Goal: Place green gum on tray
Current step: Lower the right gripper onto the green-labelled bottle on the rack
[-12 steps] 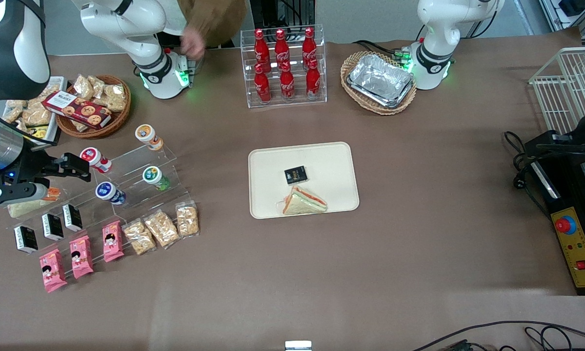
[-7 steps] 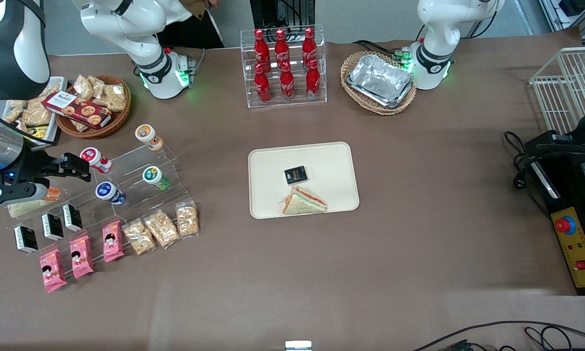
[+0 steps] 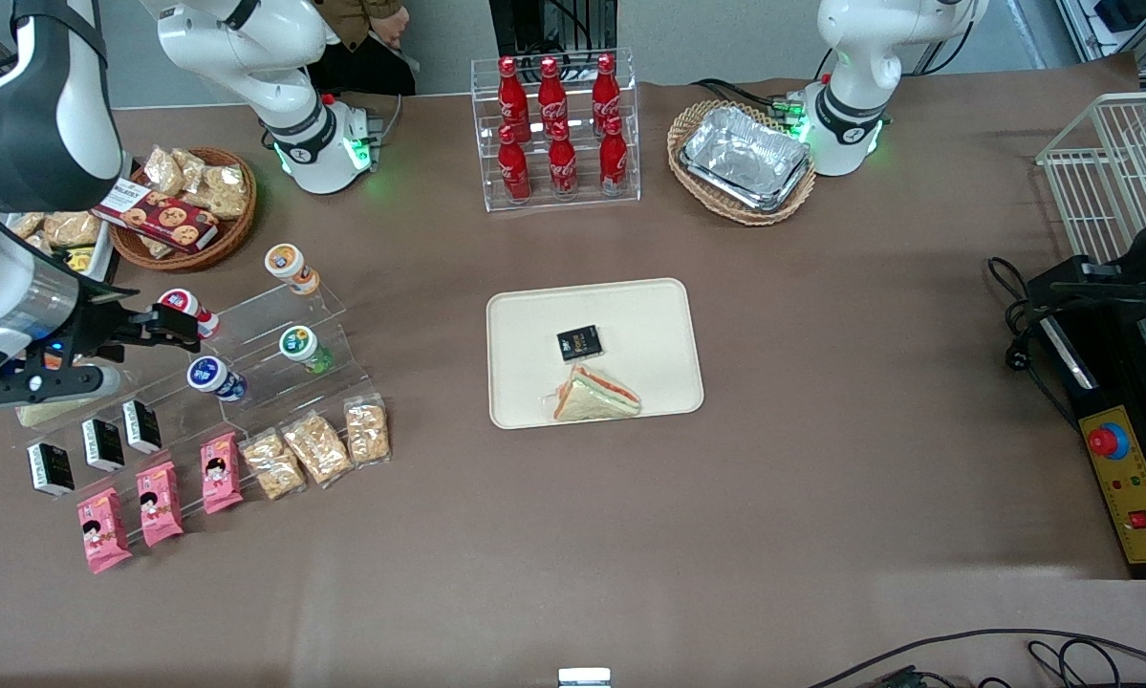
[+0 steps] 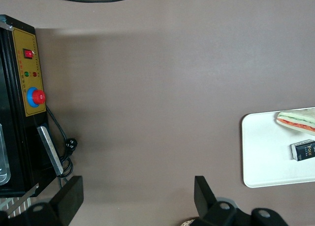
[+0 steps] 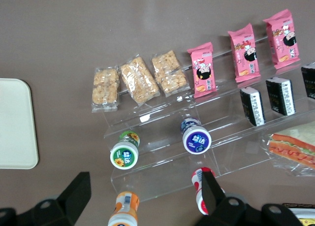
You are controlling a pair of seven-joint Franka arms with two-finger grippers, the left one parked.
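Brown cloth covers the table in the front view, where the cream tray lies mid-table with a small black packet and a wrapped sandwich on it. Toward the working arm's end stands a clear stepped display; the green gum sits on a middle step, between the orange bottle farther from the camera and the bags of snacks nearer to it, with the blue bottle beside it. The gripper hangs over the display's outer end, by the red bottle, well apart from the green gum. From the left wrist, a rounded corner of the tray shows with the sandwich and black packet. From the right wrist, the gripper has its fingers spread wide and holding nothing, the green gum lying on its step beyond them, next to the blue bottle, and the tray's edge well apart.
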